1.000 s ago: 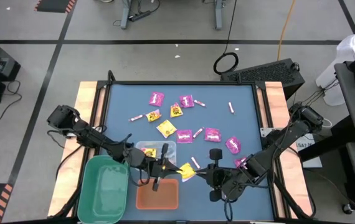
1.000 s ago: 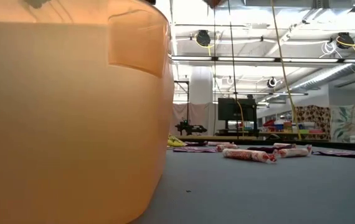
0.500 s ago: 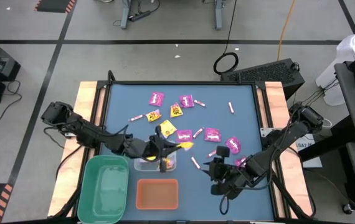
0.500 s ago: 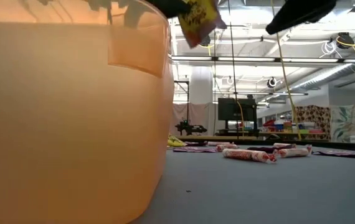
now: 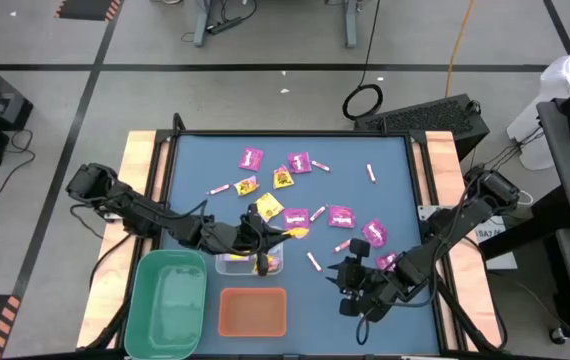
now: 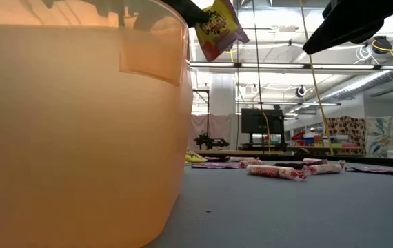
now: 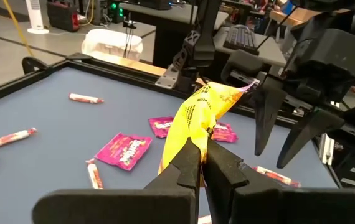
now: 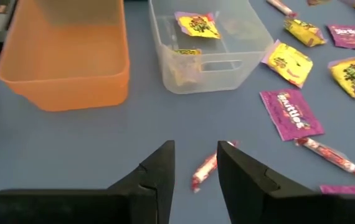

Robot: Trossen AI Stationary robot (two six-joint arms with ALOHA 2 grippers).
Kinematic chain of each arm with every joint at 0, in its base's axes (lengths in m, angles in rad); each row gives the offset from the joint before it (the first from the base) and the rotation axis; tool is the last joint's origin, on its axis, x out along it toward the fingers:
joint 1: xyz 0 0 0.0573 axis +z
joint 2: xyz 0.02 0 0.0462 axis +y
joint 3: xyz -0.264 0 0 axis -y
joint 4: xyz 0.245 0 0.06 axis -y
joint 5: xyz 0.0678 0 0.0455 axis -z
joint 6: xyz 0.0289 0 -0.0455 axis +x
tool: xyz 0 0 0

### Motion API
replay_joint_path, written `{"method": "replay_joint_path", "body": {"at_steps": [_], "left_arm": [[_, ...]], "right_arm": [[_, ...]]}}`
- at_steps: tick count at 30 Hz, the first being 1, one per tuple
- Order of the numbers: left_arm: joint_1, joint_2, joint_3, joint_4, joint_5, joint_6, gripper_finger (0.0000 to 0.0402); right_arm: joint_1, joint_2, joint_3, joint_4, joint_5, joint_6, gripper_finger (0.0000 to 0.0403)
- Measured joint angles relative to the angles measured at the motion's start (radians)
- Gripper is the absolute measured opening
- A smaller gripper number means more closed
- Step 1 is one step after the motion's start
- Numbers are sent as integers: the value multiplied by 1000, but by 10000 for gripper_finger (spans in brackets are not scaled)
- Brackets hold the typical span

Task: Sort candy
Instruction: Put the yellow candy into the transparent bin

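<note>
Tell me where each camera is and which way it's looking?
High view: above the table, looking straight down; both arms show, the left tool holding a yellow packet by the clear bin.
Low view: at tabletop height beside the orange bin, looking across into the room; only bits of the arms show up top.
Left wrist view: on the left arm, looking past its shut fingers at the right tool.
Right wrist view: on the right arm, over its open fingers, facing both bins.
Shared: the held yellow packet shows in high, low and left wrist views.

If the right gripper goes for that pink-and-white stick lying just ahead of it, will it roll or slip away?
The stick looks thin and round, so it may well roll sideways if nudged. It lies flat on the table, so the open right gripper would probably need to straddle it. Its twisted wrapper ends look soft and may crumple.
</note>
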Motion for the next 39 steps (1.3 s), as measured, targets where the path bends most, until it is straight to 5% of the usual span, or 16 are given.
{"method": "replay_joint_path", "body": {"at_steps": [11, 28, 39], "left_arm": [[-6, 0, 0, 10, 7, 191, 15], [-46, 0, 0, 8, 8, 1220, 15], [-47, 0, 0, 8, 13, 1178, 15]], "right_arm": [[34, 0, 0, 44, 5, -3, 110], [38, 0, 0, 43, 3, -6, 110], [38, 0, 0, 43, 5, -29, 110]]}}
